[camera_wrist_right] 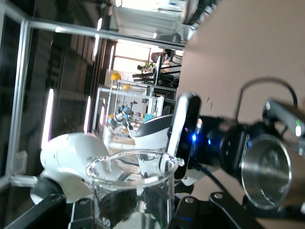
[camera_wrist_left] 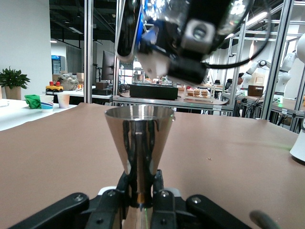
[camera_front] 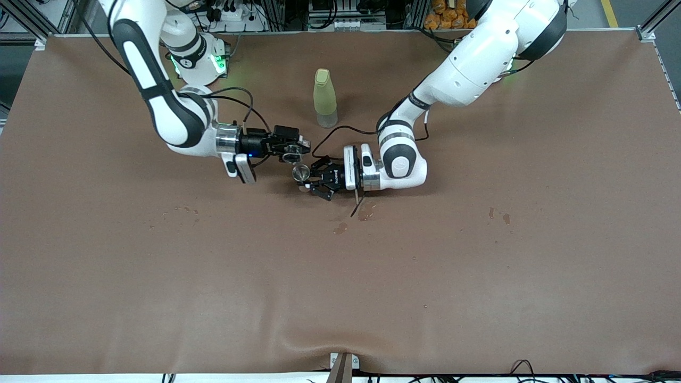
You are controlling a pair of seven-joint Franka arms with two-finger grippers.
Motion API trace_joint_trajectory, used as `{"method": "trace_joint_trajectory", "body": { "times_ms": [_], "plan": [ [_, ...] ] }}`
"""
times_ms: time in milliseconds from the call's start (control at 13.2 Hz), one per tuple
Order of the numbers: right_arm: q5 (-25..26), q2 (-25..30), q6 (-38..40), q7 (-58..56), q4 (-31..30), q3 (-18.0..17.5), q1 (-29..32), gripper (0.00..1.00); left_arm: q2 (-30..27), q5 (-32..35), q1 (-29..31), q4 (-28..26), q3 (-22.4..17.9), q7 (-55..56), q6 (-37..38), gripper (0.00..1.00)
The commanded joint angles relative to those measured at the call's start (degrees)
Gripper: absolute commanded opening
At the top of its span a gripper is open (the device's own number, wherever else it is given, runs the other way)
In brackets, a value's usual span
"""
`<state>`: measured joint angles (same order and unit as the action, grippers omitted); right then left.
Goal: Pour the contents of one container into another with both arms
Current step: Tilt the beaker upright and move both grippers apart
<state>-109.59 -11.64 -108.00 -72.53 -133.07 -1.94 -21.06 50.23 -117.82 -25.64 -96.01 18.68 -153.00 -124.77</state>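
Both fingers clamped: left gripper point(camera_front: 307, 184) holds silver cup point(camera_front: 301, 173), right gripper point(camera_front: 296, 151) the barely visible glass cup point(camera_wrist_right: 131, 191).

Left gripper point(camera_front: 314, 183) holds silver cup point(camera_front: 301, 173), seemingly upright.

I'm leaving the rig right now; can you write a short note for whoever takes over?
Left pincer: shut on the metal cup, held upright.
Right pincer: shut on the glass cup, tilted on its side above the metal cup.
Both cups are over mid-table, nearer the front camera than the bottle.
Done: both cups picked up and brought together.
Left: whether any liquid has gone across can't be seen; check, then set both down.
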Motion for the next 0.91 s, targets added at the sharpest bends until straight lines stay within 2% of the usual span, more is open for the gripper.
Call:
{"method": "trace_joint_trajectory", "body": {
  "times_ms": [0, 152, 455, 607, 834],
  "plan": [
    [4.0, 2.8, 2.3, -11.5, -0.9, 0.3, 2.1, 0.00, -2.3, -1.8, 2.3, -2.2, 0.7, 0.5, -0.7, 0.00],
    [8.1, 3.2, 4.9, -20.6, -0.9, 1.6, 4.0, 0.00, -3.4, -1.6, 4.5, -2.9, 0.7, 1.4, -0.6, 0.00],
    [19.2, 2.9, 12.1, -37.5, -0.8, 7.5, 8.4, 0.00, -7.4, 0.0, 8.6, -7.5, 0.4, 1.8, -0.3, 0.00],
    [24.5, 2.6, 15.5, -43.5, -0.2, 10.4, 11.5, 0.00, -10.5, 7.7, 14.8, -11.3, 0.9, 3.2, 1.4, 0.00],
    [32.7, 1.8, 17.6, -53.2, 2.2, 11.4, 18.3, 0.00, -13.3, 20.5, 26.6, -17.2, 1.1, 5.4, 14.6, 0.00]
  ]
}}
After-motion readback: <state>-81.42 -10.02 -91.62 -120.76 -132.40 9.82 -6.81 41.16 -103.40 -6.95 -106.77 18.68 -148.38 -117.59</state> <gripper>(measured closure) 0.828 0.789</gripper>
